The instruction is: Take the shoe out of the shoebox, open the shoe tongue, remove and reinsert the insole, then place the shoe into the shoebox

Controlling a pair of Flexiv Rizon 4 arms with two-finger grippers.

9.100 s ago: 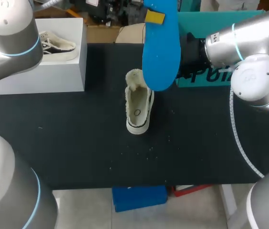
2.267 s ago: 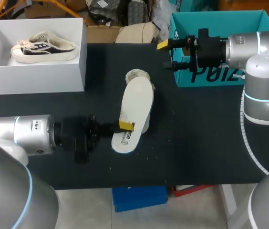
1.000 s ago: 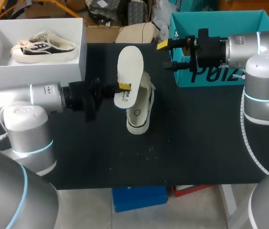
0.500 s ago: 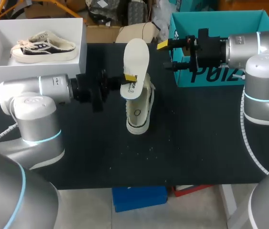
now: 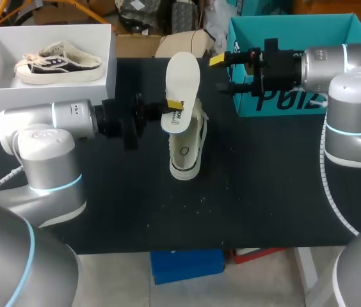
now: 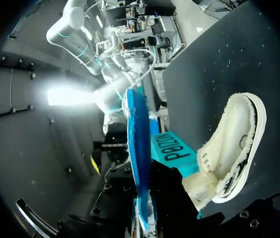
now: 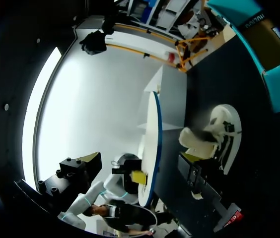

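Observation:
A cream fleece-lined shoe (image 5: 187, 150) lies on the black table (image 5: 264, 192), heel toward me. Just above its toe end, my left gripper (image 5: 173, 109) is shut on the insole (image 5: 183, 77), pinching it near one end. The insole is held nearly flat, white face up in the head view. In the left wrist view it shows edge-on with its blue underside (image 6: 139, 144), and the shoe (image 6: 237, 144) lies beside it. My right gripper (image 5: 222, 73) hangs open and empty to the right of the insole, in front of the teal box. From the right wrist the insole (image 7: 152, 139) is ahead between the spread fingers, clear of both.
A white shoebox (image 5: 46, 96) at the back left holds a second shoe (image 5: 59, 61). A teal box (image 5: 283, 102) stands at the back right, behind my right gripper. The left arm stretches across the table's left half.
Over the last second my left gripper carried the insole a little to the right, over the shoe's toe end, then held still. The right arm has barely moved.

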